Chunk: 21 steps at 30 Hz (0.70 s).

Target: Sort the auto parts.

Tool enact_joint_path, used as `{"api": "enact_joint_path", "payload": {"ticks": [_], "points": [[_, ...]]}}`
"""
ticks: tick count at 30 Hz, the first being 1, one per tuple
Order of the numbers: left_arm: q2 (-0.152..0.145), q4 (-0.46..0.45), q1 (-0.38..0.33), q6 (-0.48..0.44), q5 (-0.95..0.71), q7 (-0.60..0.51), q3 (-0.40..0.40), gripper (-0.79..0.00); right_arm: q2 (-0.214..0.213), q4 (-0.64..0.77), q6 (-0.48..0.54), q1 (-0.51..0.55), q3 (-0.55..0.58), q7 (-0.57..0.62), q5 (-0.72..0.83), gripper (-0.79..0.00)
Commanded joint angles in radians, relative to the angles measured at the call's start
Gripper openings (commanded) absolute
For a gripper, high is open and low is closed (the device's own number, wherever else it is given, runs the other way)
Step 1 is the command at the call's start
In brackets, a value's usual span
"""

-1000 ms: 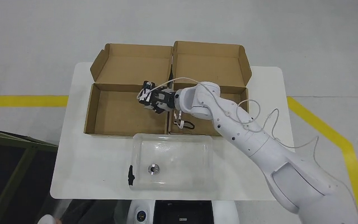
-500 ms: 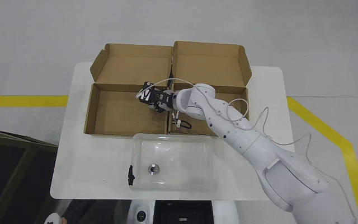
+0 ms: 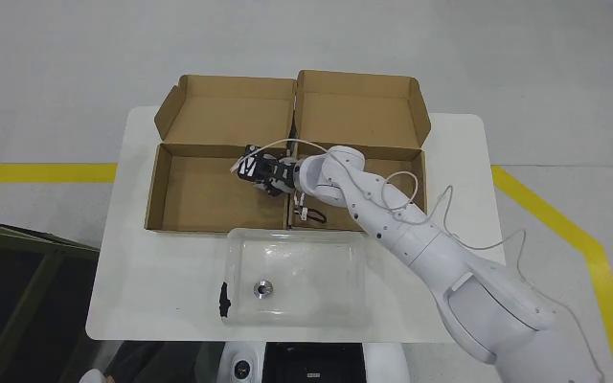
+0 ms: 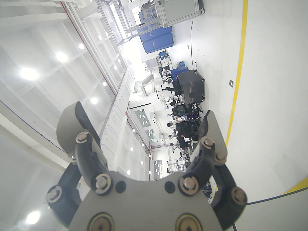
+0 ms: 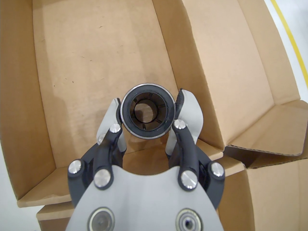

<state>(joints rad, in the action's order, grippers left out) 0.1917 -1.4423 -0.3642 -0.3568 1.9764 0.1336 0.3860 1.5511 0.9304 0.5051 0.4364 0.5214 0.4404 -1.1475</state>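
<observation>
- The left cardboard box [image 3: 177, 196] sits open on the white table [image 3: 134, 268], its lid folded back on the far side; every place below is given from this box
- The right gripper [image 3: 251, 167] [image 5: 148, 102] hangs above the box's floor, close to the wall it shares with its neighbour and nearer the lid than the robot-side wall
- Its fingers [image 5: 190, 106] are clamped on a short metal sleeve [image 5: 148, 118] with a dark ring at the end, one finger on either side; the sleeve is held clear of the cardboard with its bore pointing down at the box floor
- A second open box [image 3: 359, 101] stands touching the box on its right side; a dark cable loop hangs from the right arm's wrist just past the shared wall
- A clear plastic bin [image 3: 335, 287] rests on the robot's side of the box, just beside its near wall, with a round metal part [image 3: 261, 286] in it and a small black piece [image 3: 223, 299] at the bin's left edge
- The left gripper [image 4: 143, 118] points up into the hall, fingers spread wide apart with nothing between them
</observation>
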Motion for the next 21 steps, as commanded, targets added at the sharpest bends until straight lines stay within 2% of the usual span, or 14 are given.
{"api": "enact_joint_path", "payload": {"ticks": [1, 4, 10, 21], "points": [[0.000, 0.000, 0.000, 0.000, 0.000, 0.000, 0.000, 0.000, 0.001, 0.001, 0.002, 0.002, 0.005, 0.003, -0.004, -0.185], [0.000, 0.000, 0.000, 0.000, 0.000, 0.000, 0.000, 0.000, 0.000, 0.020, 0.008, 0.001, 0.015, 0.007, -0.016, -0.160], [0.000, 0.000, 0.000, 0.000, 0.000, 0.000, 0.000, 0.000, -0.010, 0.108, 0.040, 0.015, 0.045, 0.013, -0.034, -0.188], [0.000, 0.000, 0.000, 0.000, 0.000, 0.000, 0.000, 0.000, -0.061, 0.407, 0.102, 0.139, 0.130, 0.094, -0.069, -0.160]]}}
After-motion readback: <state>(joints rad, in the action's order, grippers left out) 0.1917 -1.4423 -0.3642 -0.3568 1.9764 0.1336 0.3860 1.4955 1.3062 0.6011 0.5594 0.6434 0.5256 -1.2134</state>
